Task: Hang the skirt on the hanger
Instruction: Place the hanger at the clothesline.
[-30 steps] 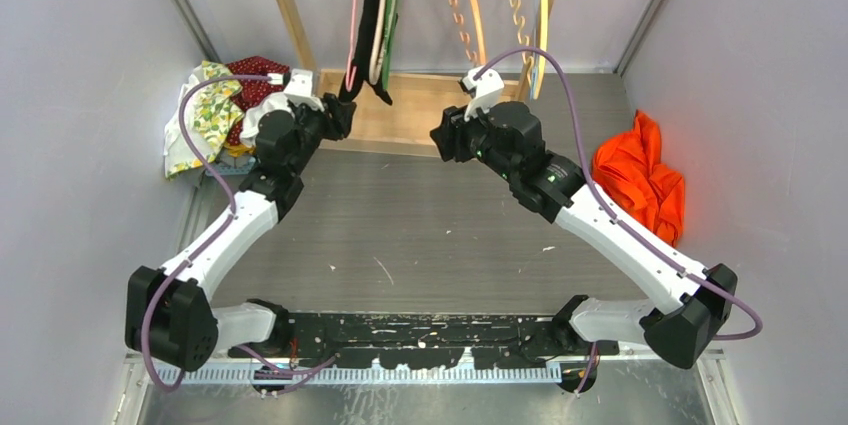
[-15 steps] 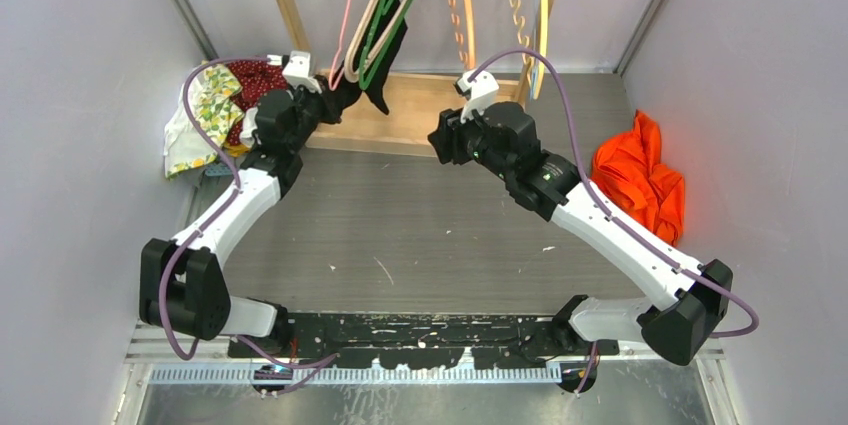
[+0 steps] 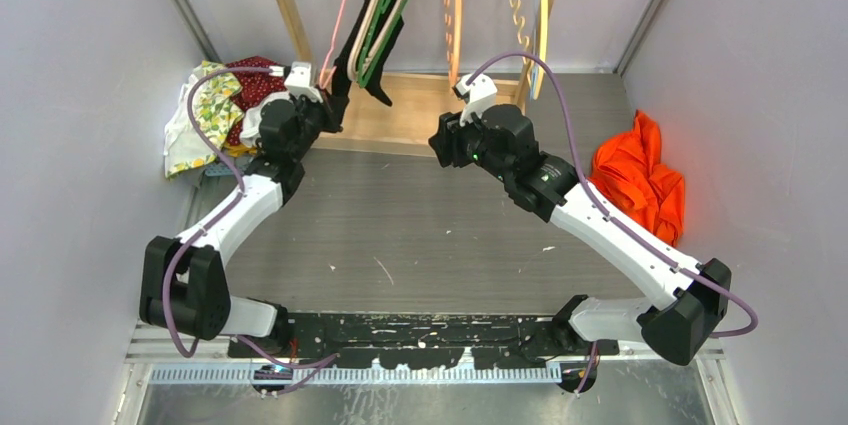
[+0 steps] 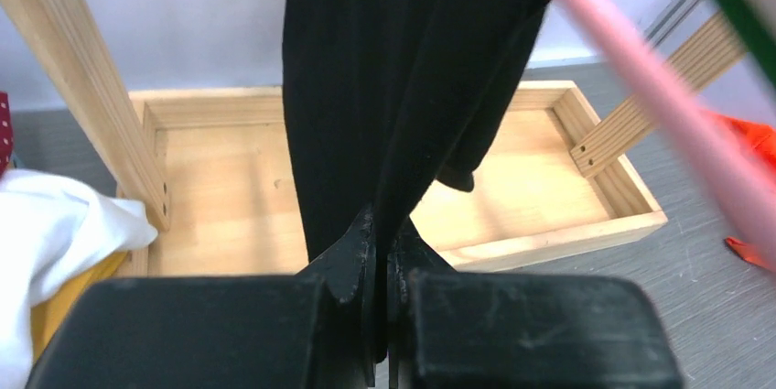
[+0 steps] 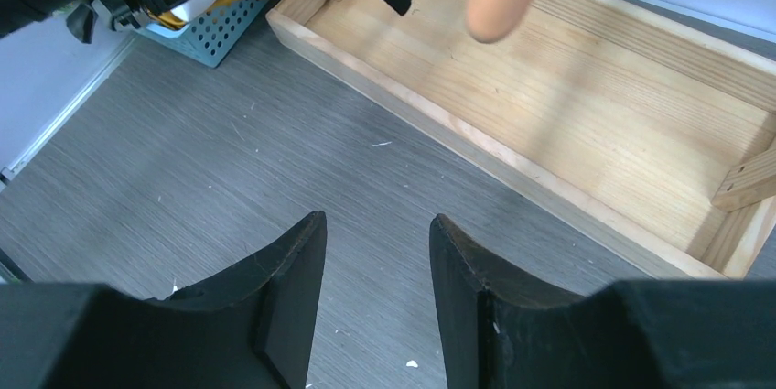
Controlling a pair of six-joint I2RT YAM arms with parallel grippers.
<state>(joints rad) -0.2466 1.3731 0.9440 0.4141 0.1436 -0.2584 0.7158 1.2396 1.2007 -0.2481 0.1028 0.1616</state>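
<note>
At far left a heap of patterned clothes (image 3: pixel 215 110) lay by the wall; beside it the left gripper (image 4: pixel 382 229) was pinched fully closed on the lower edge of the black skirt (image 4: pixel 403 69), which hung among the hangers (image 4: pixel 659 105) above the wooden tray (image 5: pixel 586 124); the right gripper (image 5: pixel 377 252) stood about half open, holding nothing, near the tray; the step seemed to be settling the skirt on its hanger, so the next move would call for a gentle straightening tug, then release.
</note>
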